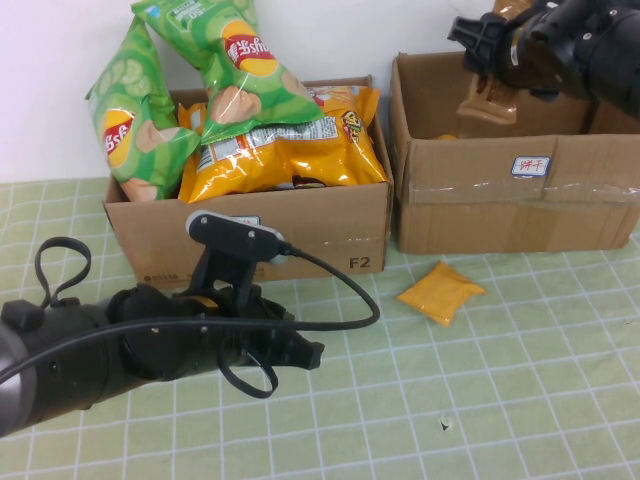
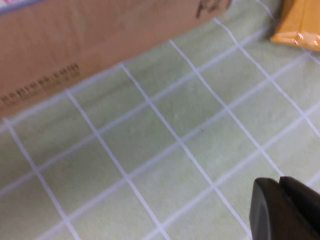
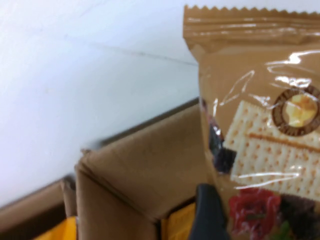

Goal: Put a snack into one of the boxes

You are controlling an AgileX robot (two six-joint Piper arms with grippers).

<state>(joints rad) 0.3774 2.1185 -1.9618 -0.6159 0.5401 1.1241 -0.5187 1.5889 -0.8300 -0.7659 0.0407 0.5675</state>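
Observation:
A brown cracker packet (image 1: 488, 106) hangs over the back of the right cardboard box (image 1: 500, 200), and my right gripper (image 1: 487, 55) is shut on its upper part. In the right wrist view the packet (image 3: 260, 125) fills the right part of the frame, with one dark finger (image 3: 210, 215) against it and the box's inner corner (image 3: 125, 175) below. My left gripper (image 1: 305, 355) rests low over the tablecloth in front of the left box (image 1: 300, 225), its fingers (image 2: 285, 210) pressed together and holding nothing.
The left box is heaped with green chip bags (image 1: 235, 60) and orange chip bags (image 1: 290, 150). A small yellow packet (image 1: 441, 291) lies on the checked green cloth (image 1: 500, 400) between the boxes' fronts. It shows as the yellow packet (image 2: 300, 25) in the left wrist view.

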